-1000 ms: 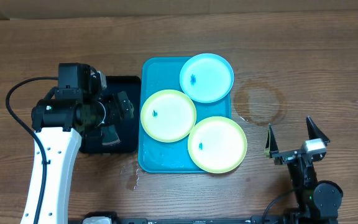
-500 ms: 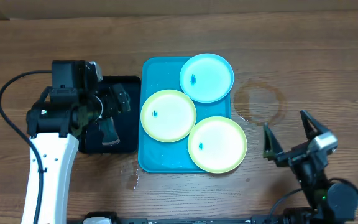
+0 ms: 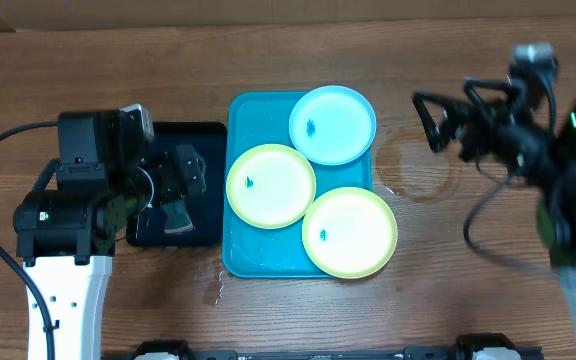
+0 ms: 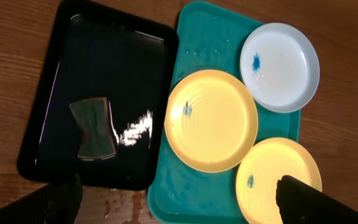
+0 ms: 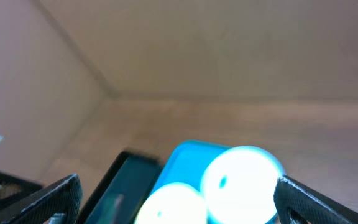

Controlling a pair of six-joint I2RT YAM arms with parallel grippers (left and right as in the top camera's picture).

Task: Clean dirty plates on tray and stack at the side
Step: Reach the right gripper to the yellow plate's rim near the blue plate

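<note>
The turquoise tray (image 3: 243,255) holds three plates: a light blue plate (image 3: 333,124) at the back, a yellow-green plate (image 3: 271,185) at the left and another yellow-green plate (image 3: 349,231) at the front right. Each carries a small blue smudge. My left gripper (image 3: 186,168) hangs open high over the black tray (image 3: 208,135), holding nothing; its wrist view shows the tray (image 4: 194,180) and all three plates below. My right gripper (image 3: 455,118) is open and empty, raised right of the tray, facing the blue plate (image 5: 241,180).
A grey-green sponge (image 3: 175,213) lies in the black tray (image 4: 42,143) left of the turquoise one. A ring-shaped water stain (image 3: 416,165) marks the wood right of the tray. Droplets (image 3: 211,285) wet the table by the tray's front left corner. A cardboard wall (image 5: 185,50) closes the back.
My right arm has risen from the front right of the table and swung to the back right, now facing the tray. The left arm has drifted a little to the left.
</note>
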